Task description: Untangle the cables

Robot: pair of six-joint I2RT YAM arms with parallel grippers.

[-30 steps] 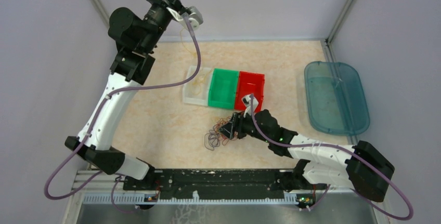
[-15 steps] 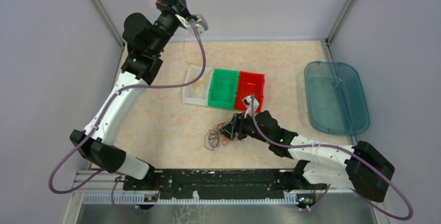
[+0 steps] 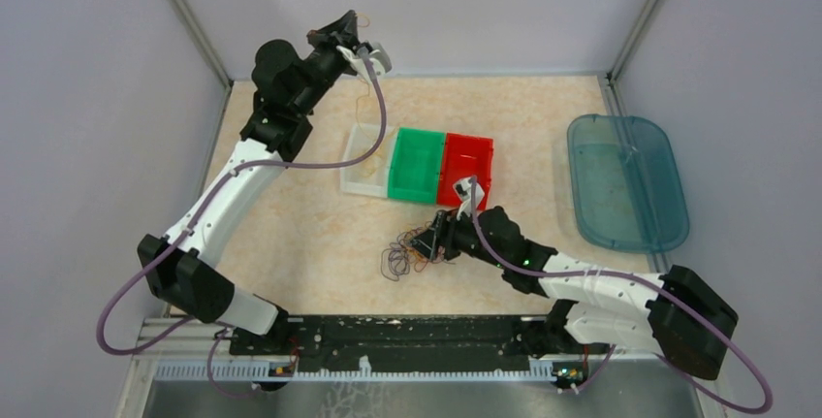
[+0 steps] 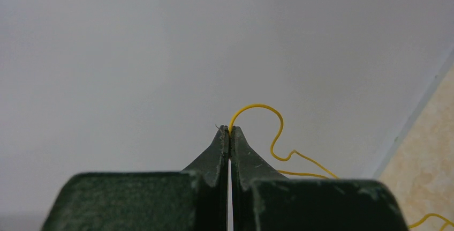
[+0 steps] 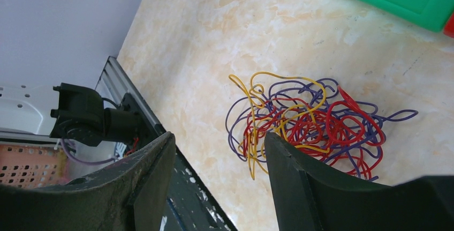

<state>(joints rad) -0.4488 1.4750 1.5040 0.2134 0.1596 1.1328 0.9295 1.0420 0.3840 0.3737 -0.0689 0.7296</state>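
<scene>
Progress looks partial. One yellow cable [image 4: 267,111] is free of the heap, pinched at its end between the closed tips of the left gripper [image 4: 229,130], which is raised high near the back wall. In the top view the strand hangs from there down toward the clear bin [image 3: 353,148]. Faint yellow lines seem to lie in that bin, but they are too thin to be sure of. The green bin [image 3: 417,166] and red bin [image 3: 467,168] beside it show no cable.

Most of the work is left. The tangle [image 5: 310,121] of red, purple and yellow cables lies on the table [image 3: 291,224], just in front of the bins, its loops crossing many times. The right gripper [image 3: 426,241] hovers low over its right side with jaws apart, holding nothing. Whether a finger touches the pile cannot be told.

A teal tray [image 3: 620,185] sits at the right, well apart from everything else, with nothing clearly in it.

The main obstacle is likely the knot itself. The loops are so interwoven that a pull on one strand would probably drag the others along. The bins stand close behind the pile, leaving little room to spread it that way.
</scene>
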